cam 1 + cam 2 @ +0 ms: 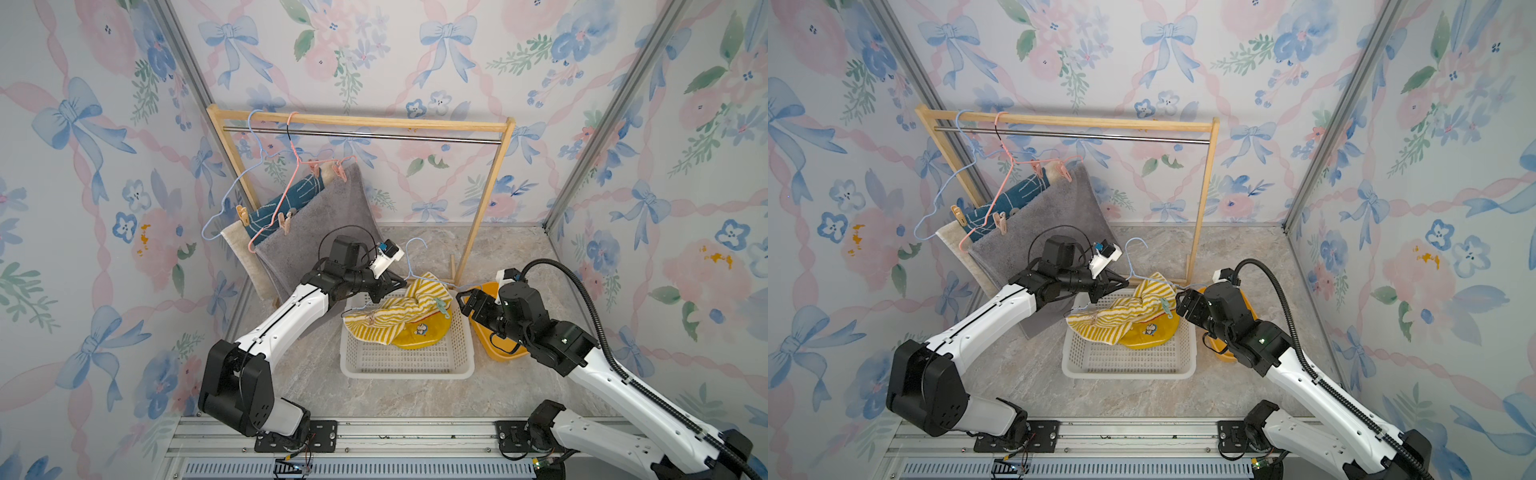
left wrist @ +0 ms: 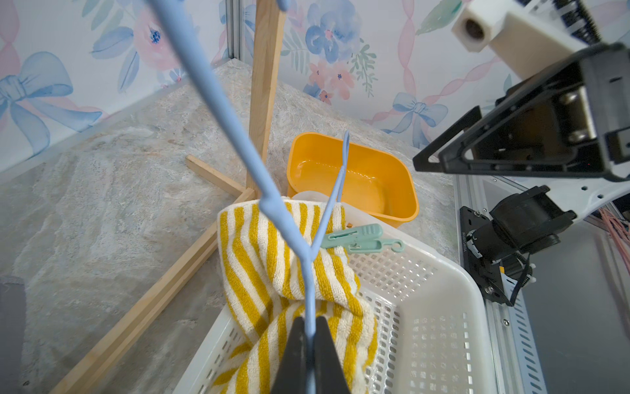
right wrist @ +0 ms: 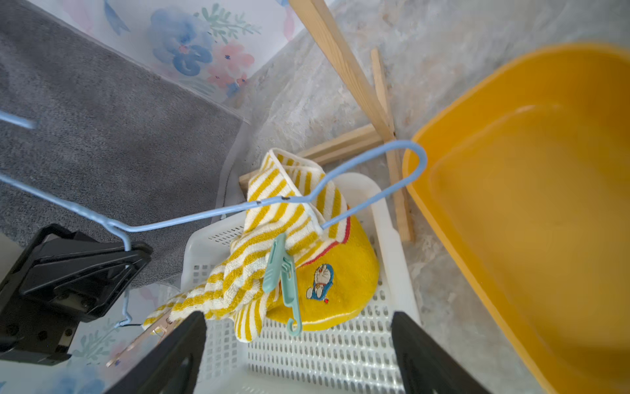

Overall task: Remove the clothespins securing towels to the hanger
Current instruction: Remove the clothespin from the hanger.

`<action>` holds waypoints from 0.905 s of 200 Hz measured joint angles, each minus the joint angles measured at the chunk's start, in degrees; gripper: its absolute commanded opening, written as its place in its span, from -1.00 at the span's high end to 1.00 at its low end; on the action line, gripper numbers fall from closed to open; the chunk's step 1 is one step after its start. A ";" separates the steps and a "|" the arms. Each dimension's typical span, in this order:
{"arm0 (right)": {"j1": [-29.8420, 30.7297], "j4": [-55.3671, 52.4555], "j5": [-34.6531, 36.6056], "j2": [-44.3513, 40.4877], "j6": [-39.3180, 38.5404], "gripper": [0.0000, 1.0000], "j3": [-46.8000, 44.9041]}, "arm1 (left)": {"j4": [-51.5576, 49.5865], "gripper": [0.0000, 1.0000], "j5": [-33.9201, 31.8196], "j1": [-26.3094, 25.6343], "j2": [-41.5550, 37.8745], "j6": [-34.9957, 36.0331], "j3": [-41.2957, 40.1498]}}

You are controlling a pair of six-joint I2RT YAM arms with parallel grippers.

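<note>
My left gripper (image 2: 309, 320) is shut on the wire of a pale blue hanger (image 2: 231, 119) and holds it over the white basket (image 1: 407, 365). The yellow-and-white striped towel (image 1: 399, 320) sags from the hanger into the basket. A light green clothespin (image 3: 281, 269) grips the towel at one end, and a tan clothespin (image 1: 371, 319) hangs at the other end. My right gripper (image 3: 298, 315) is open, its fingers on either side of the green clothespin's hooked tail and a little short of it. On the rack, peach clothespins (image 1: 316, 168) hold a grey towel (image 1: 316, 216) and a dark blue towel (image 1: 291, 195) to two more hangers.
The wooden rack (image 1: 361, 122) with its metal rail stands at the back, its foot close behind the basket. An orange tub (image 1: 498, 349) sits right of the basket, under my right arm. The grey towel hangs down to the floor behind my left arm.
</note>
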 measured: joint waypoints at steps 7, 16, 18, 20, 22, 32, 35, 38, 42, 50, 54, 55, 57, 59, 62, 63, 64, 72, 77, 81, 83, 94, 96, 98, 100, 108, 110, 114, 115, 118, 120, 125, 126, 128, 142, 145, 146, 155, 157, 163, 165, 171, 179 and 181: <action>0.00 -0.07 -1.16 1.05 4.33 -0.73 -0.26 | 0.02 1.00 -0.22 -0.31 -0.02 0.00 0.00; -0.02 -0.07 -2.75 2.80 9.27 -0.71 -0.33 | 0.02 1.00 -0.55 -0.63 0.00 0.00 0.00; -0.02 -0.02 -3.10 3.21 10.12 -0.71 -0.33 | 0.02 1.00 -0.63 -0.68 0.00 0.00 0.00; 0.04 0.07 -3.48 3.65 11.19 -0.69 -0.33 | 0.00 1.00 -0.76 -0.74 0.00 0.00 0.00; 0.13 0.09 -3.74 4.04 12.24 -0.68 -0.33 | 0.00 1.00 -0.85 -0.81 0.00 0.00 0.00; 0.52 0.33 -5.01 5.97 16.20 -0.64 -0.33 | 0.02 1.00 -1.18 -1.07 -0.02 0.00 0.00; 0.68 0.35 -5.29 6.49 17.18 -0.62 -0.33 | 0.00 1.00 -1.31 -1.16 0.00 0.00 0.00; 0.85 0.37 -5.55 6.91 18.32 -0.61 -0.33 | 0.00 1.00 -1.42 -1.27 0.00 0.00 0.00; 1.18 0.48 -6.01 7.58 19.71 -0.59 -0.33 | 0.00 1.00 -1.60 -1.40 0.00 0.00 0.00; 1.68 0.79 -6.78 8.59 22.14 -0.55 -0.33 | 0.00 1.00 -1.92 -1.44 0.00 0.00 0.00; 1.97 0.96 -7.13 9.01 22.99 -0.53 -0.33 | 0.00 1.00 -2.03 -1.44 0.00 0.00 0.00; 2.03 0.98 -7.21 9.09 23.21 -0.52 -0.33 | 0.00 1.00 -2.08 -1.46 -0.02 0.00 0.00; 2.12 1.11 -7.30 9.27 23.89 -0.51 -0.33 | 0.00 1.00 -2.14 -1.51 0.00 0.00 0.00; 2.27 1.25 -7.54 9.40 24.39 -0.50 -0.33 | 0.00 1.00 -2.21 -1.55 0.00 0.00 0.00; 2.47 1.42 -7.76 9.62 25.16 -0.47 -0.33 | 0.02 1.00 -2.38 -1.62 -0.02 0.00 0.00; 2.49 1.44 -7.78 9.64 25.33 -0.46 -0.33 | 0.02 1.00 -2.38 -1.64 -0.02 0.00 0.00; 2.56 1.53 -7.85 9.70 25.75 -0.45 -0.33 | 0.02 1.00 -2.40 -1.66 -0.02 -0.02 0.00; 2.97 2.16 -8.13 9.86 27.28 -0.35 -0.44 | 0.00 1.00 -2.62 -1.77 -0.02 0.00 0.00; 3.19 2.78 -8.26 9.84 28.48 -0.31 -0.70 | 0.00 1.00 -2.71 -1.75 -0.02 0.00 0.00; 3.26 3.32 -8.35 9.79 28.94 -0.28 -0.98 | 0.02 1.00 -2.82 -1.77 -0.02 0.00 0.00; 3.32 3.69 -8.33 9.75 29.75 -0.27 -1.14 | 0.00 1.00 -2.84 -1.77 -0.02 0.00 0.00; 3.48 5.40 -8.31 9.49 31.26 -0.26 -2.29 | 0.02 1.00 -2.99 -1.77 -0.02 0.00 0.00; 3.50 5.68 -8.20 9.44 31.74 -0.26 -2.56 | 0.02 1.00 -2.99 -1.77 -0.02 -0.02 0.00; 3.52 5.95 -8.22 9.38 32.11 -0.26 -2.82 | 0.02 1.00 -3.02 -1.77 -0.02 0.00 0.00; 3.50 6.21 -8.20 9.35 32.33 -0.26 -3.08 | 0.02 1.00 -3.02 -1.77 0.00 0.00 0.00; 3.50 7.06 -8.04 9.22 33.42 -0.26 -4.00 | 0.02 1.00 -3.02 -1.77 0.00 0.00 0.00; 3.50 7.21 -8.00 9.20 33.66 -0.26 -4.22 | 0.02 1.00 -3.02 -1.77 -0.02 0.00 0.00; 3.50 7.58 -7.89 9.18 34.18 -0.26 -4.63 | 0.02 1.00 -3.02 -1.77 -0.02 0.00 0.00; 3.50 7.65 -7.85 9.18 34.27 -0.26 -4.68 | 0.02 1.00 -3.02 -1.77 -0.02 0.00 0.00; 3.50 7.98 -7.80 9.16 34.67 -0.26 -5.01 | 0.02 1.00 -3.02 -1.77 -0.02 0.00 0.00; 3.50 8.26 -7.78 9.16 34.95 -0.26 -5.22 | 0.02 1.00 -3.02 -1.77 -0.02 0.00 0.00; 3.50 8.74 -7.69 9.14 35.45 -0.26 -5.60 | 0.02 1.00 -3.02 -1.77 -0.02 0.00 0.00; 3.50 8.79 -7.67 9.14 35.54 -0.27 -5.64 | 0.02 1.00 -3.02 -1.77 -0.02 0.00 0.00; 3.50 9.01 -7.61 9.14 35.82 -0.27 -5.81 | 0.00 1.00 -3.02 -1.77 -0.02 0.00 0.00; 3.50 10.88 -7.30 9.14 37.29 -0.30 -6.82 | 0.00 1.00 -3.02 -1.77 -0.02 0.00 0.00; 3.50 11.19 -7.17 9.14 37.46 -0.31 -6.99 | 0.02 1.00 -2.99 -1.77 -0.02 0.00 0.00; 3.50 11.41 -7.10 9.14 37.64 -0.32 -7.08 | 0.02 1.00 -2.99 -1.77 -0.02 0.00 0.00; 3.45 12.20 -6.75 9.16 38.29 -0.35 -7.39 | 0.00 1.00 -2.99 -1.77 -0.02 0.00 0.00; 3.45 12.41 -6.69 9.16 38.32 -0.36 -7.43 | 0.00 1.00 -2.99 -1.77 -0.02 0.00 0.00; 3.45 13.09 -6.49 9.16 38.66 -0.36 -7.50 | 0.02 1.00 -3.02 -1.77 -0.02 0.00 0.00; 3.45 13.18 -6.47 9.16 38.73 -0.36 -7.50 | 0.02 1.00 -3.02 -1.77 -0.02 0.00 0.00; 3.45 13.90 -6.29 9.16 39.08 -0.37 -7.50 | 0.02 1.00 -3.02 -1.77 -0.02 0.00 0.00; 3.45 14.56 -6.23 9.14 39.15 -0.37 -7.50 | 0.02 1.00 -3.02 -1.81 -0.02 0.00 0.00; 3.45 14.64 -6.21 9.14 39.15 -0.36 -7.50 | 0.02 1.00 -3.02 -1.81 -0.02 0.00 0.00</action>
